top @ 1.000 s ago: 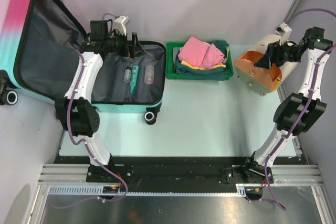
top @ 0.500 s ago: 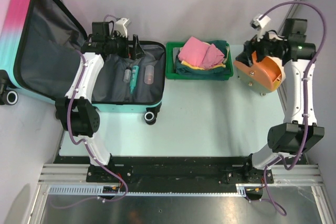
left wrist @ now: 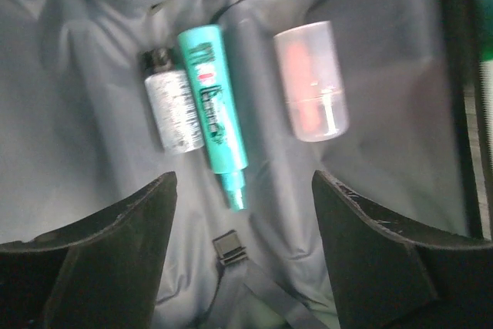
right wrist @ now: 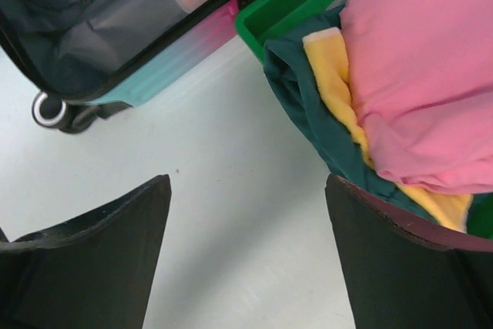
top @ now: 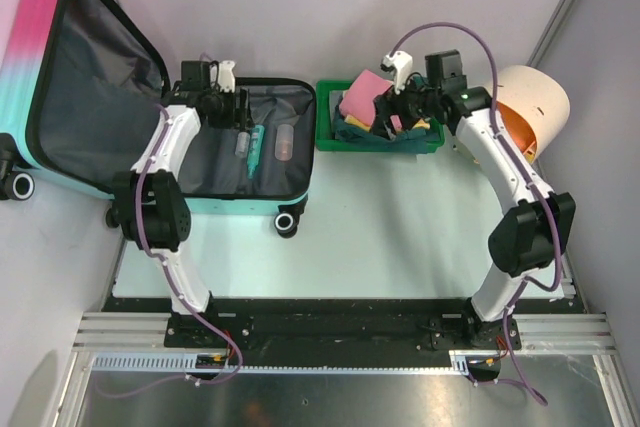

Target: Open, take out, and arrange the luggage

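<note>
The luggage lies open at the left, its pink-to-teal lid propped up and its grey-lined lower half flat on the table. On the lining lie a small spray bottle, a teal tube and a translucent case. My left gripper hovers open over the back of the lower half, above a strap buckle, and holds nothing. Over the front left of the green tray my right gripper is open and empty, with bare table between its fingers.
The tray holds folded clothes, pink over yellow and dark green. A white-and-orange cylinder stands at the far right, against the wall post. A suitcase wheel juts toward the table's middle. The right arm's cable arches above the tray.
My right arm swung left from the white-and-orange cylinder to the green tray, opening wider. The cylinder has not moved. My left gripper shifted slightly and narrowed a little.
</note>
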{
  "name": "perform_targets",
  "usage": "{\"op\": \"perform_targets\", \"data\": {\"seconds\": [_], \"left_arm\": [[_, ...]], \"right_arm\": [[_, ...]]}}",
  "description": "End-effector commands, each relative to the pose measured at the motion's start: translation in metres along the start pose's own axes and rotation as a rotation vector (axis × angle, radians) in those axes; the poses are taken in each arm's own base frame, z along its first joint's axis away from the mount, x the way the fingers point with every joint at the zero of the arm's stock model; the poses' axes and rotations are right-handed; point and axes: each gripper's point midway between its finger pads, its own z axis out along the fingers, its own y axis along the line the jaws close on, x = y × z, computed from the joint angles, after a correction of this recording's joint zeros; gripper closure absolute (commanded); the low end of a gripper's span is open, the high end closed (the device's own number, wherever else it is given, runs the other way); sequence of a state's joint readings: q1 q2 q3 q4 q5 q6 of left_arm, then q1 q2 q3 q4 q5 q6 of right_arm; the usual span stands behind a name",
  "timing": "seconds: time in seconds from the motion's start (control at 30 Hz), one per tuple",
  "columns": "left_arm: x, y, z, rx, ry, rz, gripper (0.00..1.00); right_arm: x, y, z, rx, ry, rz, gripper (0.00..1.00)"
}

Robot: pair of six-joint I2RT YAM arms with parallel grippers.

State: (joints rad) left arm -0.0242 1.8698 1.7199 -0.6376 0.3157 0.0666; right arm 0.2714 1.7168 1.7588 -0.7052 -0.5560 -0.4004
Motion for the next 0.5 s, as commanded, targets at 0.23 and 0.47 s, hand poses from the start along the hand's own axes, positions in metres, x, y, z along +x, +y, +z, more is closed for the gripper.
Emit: {"op": "perform_targets", "data": {"seconds": [0.23,0.47], "left_arm": [[0.022,-0.028,0.052,0.175,0.086,-0.031,0.27],[0.035,-0.059,0.091,0.249,0.151,-0.08,0.25]], "right_arm": [[-0.025,-0.002,0.056,0.096,-0.072,0.201,0.11],[-0.031,-0.01,0.063,0.119,-0.087,0.232,0.1]]}}
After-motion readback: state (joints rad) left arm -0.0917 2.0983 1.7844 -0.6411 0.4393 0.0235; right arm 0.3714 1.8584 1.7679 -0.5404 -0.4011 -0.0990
